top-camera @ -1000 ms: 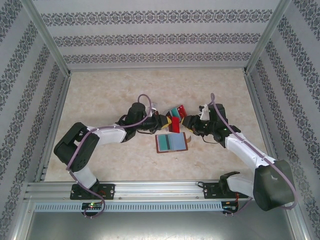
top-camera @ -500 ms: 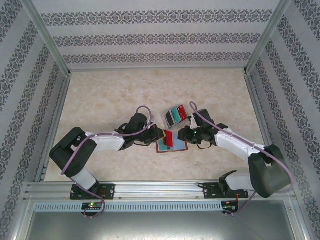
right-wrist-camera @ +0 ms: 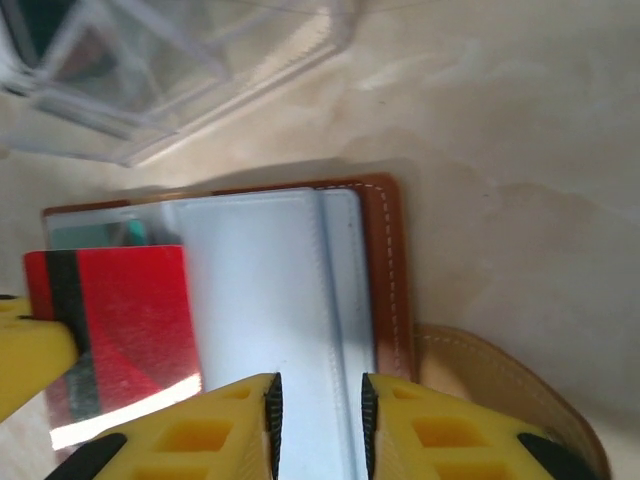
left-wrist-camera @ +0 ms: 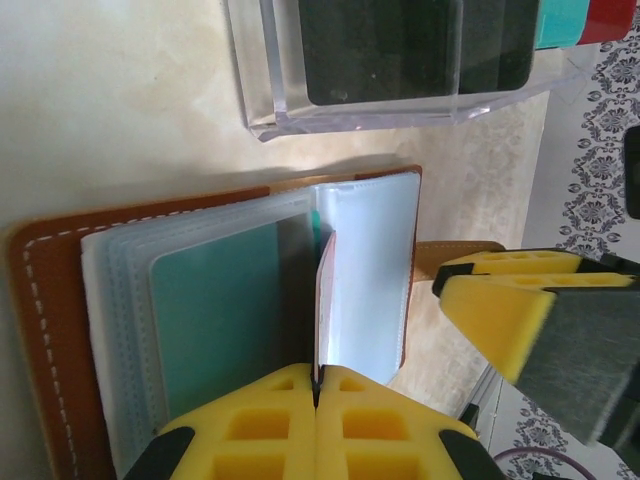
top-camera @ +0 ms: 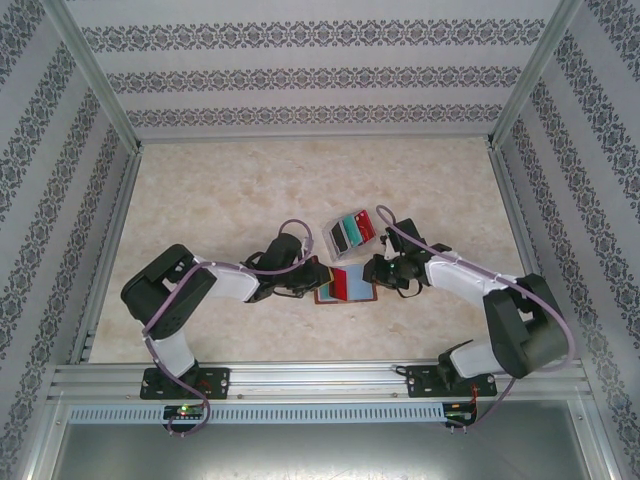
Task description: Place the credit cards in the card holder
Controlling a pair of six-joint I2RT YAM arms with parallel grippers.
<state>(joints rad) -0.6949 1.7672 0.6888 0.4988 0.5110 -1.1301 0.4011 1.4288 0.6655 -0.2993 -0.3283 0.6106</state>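
While the left gripper (left-wrist-camera: 316, 385) pinches a glossy red card (right-wrist-camera: 120, 320) with a dark stripe between its closed, ribbed yellow jaws, the card stands on edge over the open card holder (left-wrist-camera: 50, 300). That holder lies flat on the marbled beige table (top-camera: 220, 190), between both grippers: reddish-brown leather with pale stitching and cloudy plastic sleeves (left-wrist-camera: 365, 270), one holding a teal card (left-wrist-camera: 220, 320). Its rounded snap tab (right-wrist-camera: 500, 390) sticks out sideways. The right gripper (right-wrist-camera: 316, 395) hovers at the holder's edge, jaws slightly parted, gripping nothing. Just beyond the holder sits a clear tray (left-wrist-camera: 270, 110), hard and angular, holding a dark grey card (left-wrist-camera: 400, 50).
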